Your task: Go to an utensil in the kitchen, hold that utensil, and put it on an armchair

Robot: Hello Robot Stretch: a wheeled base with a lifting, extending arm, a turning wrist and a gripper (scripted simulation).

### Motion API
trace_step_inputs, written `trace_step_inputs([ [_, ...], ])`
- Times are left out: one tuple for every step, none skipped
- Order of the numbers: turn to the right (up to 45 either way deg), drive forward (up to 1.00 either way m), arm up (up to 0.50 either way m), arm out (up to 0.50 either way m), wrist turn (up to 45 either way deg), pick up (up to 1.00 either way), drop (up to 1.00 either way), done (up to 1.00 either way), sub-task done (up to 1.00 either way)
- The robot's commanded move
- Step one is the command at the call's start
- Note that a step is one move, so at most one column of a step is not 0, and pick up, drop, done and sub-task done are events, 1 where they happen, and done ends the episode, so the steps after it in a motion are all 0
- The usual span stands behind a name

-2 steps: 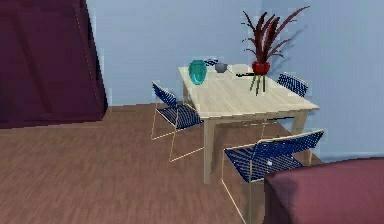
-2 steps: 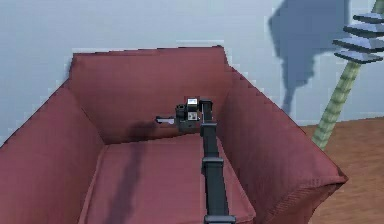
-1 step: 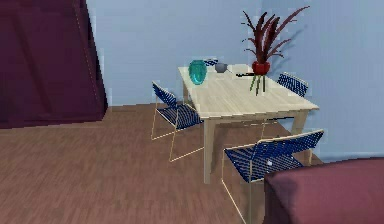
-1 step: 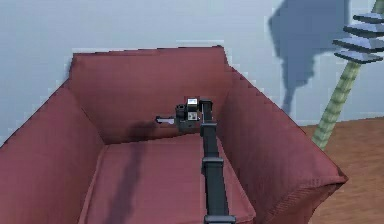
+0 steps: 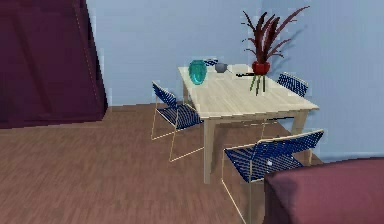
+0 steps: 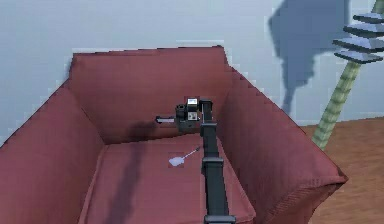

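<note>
A dark red armchair (image 6: pixel 120 90) takes up most of the arm side view, and its corner (image 5: pixel 330 190) shows at the forward view's bottom right. My arm reaches out above its seat, and the gripper (image 6: pixel 163 120) stands in front of the backrest. A small pale thing with a thin handle (image 6: pixel 181 158), shaped like a spatula, lies on the seat cushion just left of the arm. I cannot tell whether the gripper holds anything.
Ahead stands a light wooden table (image 5: pixel 240 100) with a teal vase (image 5: pixel 197 72), a bowl (image 5: pixel 221 68) and a red-leaved plant (image 5: pixel 262 45), ringed by blue wire chairs (image 5: pixel 175 115). A dark purple mass (image 5: pixel 45 60) fills the left. A tall striped plant stem (image 6: pixel 340 95) rises beside the armchair.
</note>
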Motion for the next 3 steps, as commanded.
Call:
trace_step_inputs([
  [0.0,0.00,0.10,0.00,0.0,0.00,0.00,0.00,0.00],
  [0.0,0.00,0.00,-0.08,0.0,0.00,0.00,0.00,0.00],
  [0.0,0.00,0.00,0.00,0.0,0.00,0.00,1.00,0.00],
])
